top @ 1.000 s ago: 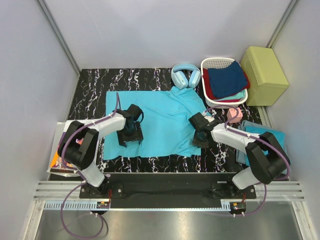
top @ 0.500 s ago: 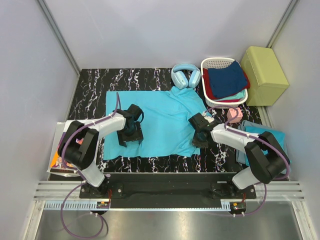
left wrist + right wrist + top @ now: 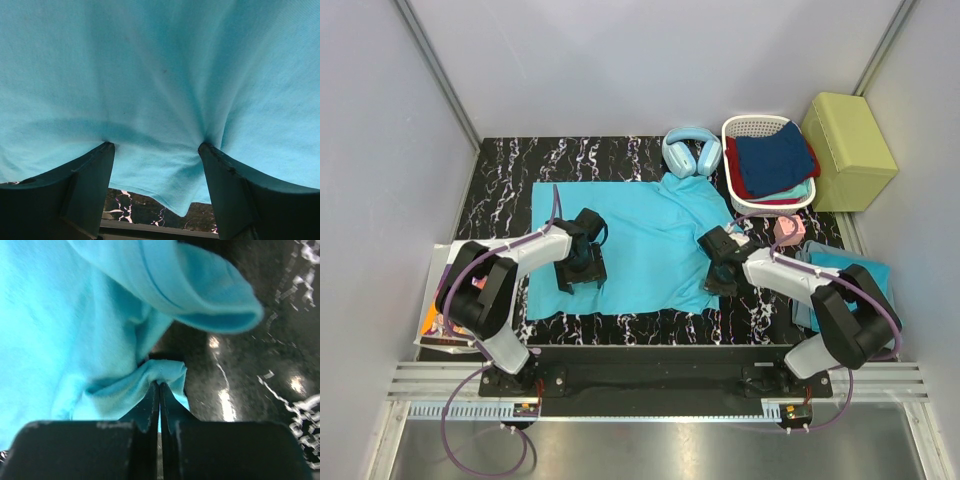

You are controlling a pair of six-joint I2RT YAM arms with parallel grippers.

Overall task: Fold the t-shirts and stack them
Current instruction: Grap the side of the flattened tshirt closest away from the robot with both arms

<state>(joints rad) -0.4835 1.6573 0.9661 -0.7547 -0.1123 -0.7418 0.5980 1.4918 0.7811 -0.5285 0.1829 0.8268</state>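
Pinching t-shirt (image 3: 75, 315) edge, right gripper (image 3: 159, 386)

The top view looks steeply down from above and behind the two arms (image 3: 510, 255) onto the whole black marbled table (image 3: 500, 160), their bases at its lower edge. The left wrist view sits very close over the turquoise t-shirt (image 3: 160, 75), looking out between its own fingers (image 3: 75, 190). The right wrist view is just as near (cloth fills its left half), facing the shirt's edge and bare tabletop. All three share that shirt.
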